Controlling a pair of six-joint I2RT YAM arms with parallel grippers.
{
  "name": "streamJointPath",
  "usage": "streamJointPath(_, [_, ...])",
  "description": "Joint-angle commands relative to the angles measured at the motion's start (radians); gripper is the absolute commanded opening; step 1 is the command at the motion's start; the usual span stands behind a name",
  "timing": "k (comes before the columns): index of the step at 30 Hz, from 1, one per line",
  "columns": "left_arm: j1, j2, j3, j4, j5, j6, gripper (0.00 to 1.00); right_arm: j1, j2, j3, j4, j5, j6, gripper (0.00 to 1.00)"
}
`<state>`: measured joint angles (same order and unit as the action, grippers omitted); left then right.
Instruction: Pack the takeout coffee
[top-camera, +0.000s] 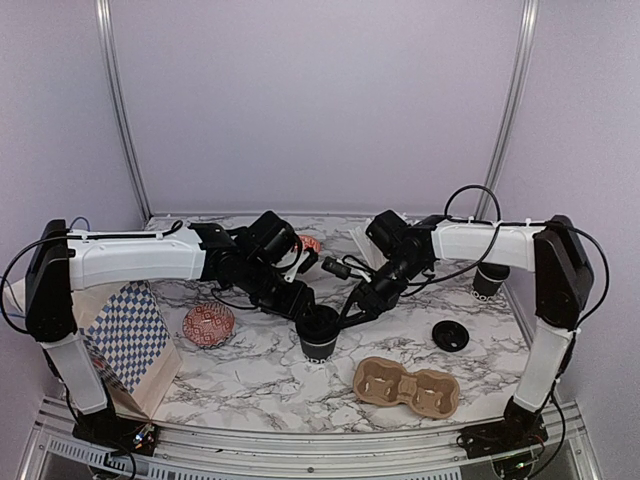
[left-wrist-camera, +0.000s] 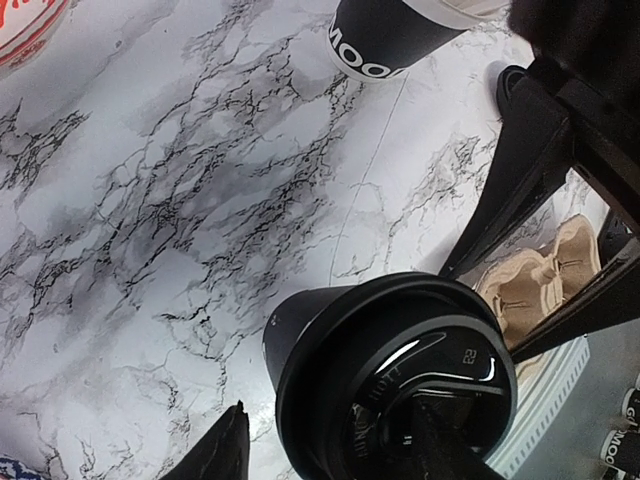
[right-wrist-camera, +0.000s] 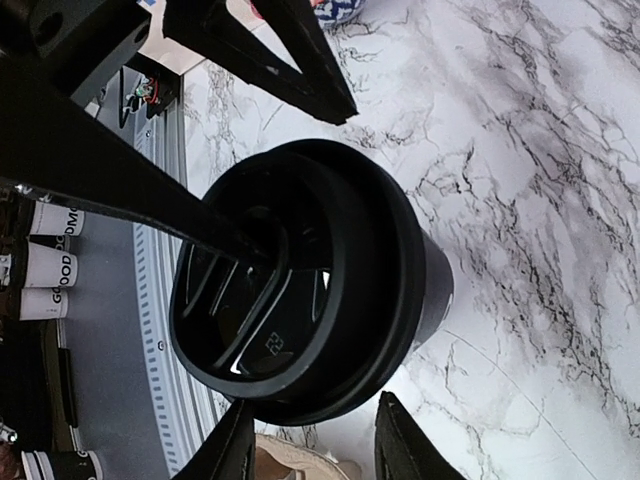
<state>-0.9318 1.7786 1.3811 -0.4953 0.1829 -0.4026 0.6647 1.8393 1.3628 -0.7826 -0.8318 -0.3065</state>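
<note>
Left hand (top-camera: 303, 303) spread, tilted down onto lidded cup (top-camera: 320, 342), right hand (top-camera: 347, 314) spread opposite

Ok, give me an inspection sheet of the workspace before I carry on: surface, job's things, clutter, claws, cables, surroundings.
Surface: marble table, no spills seen.
Job's things: centre cup upright with its lid on; second cup far right behind the right arm, apparently unlidded; loose lid flat on the table.
Clutter: tray near the front, both holes empty; red bowl; checkered bag at the left edge.
Claws: left claw open, one finger over the centre cup's lid; right claw open at that cup's side.
Cables: black loop above the right arm, off the table.
Surroundings: lilac walls, metal posts.
</note>
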Motion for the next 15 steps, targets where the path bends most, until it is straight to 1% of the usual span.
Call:
streamJointPath(1, [0.005, -0.008, -0.041, -0.023, 0.012, 0.004, 0.54, 0.010, 0.031, 0.041, 0.026, 0.081, 0.057, 0.37])
streamJointPath(8, [0.016, 0.012, -0.070, -0.008, 0.029, 0.008, 0.49, 0.011, 0.077, 0.050, 0.039, 0.197, 0.103, 0.34])
streamJointPath(12, [0.030, 0.034, -0.101, 0.007, 0.029, -0.012, 0.47, 0.022, 0.110, 0.074, 0.037, 0.360, 0.125, 0.30])
streamJointPath(15, [0.038, 0.056, -0.117, 0.015, 0.051, -0.031, 0.48, 0.046, 0.138, 0.086, 0.028, 0.447, 0.123, 0.28])
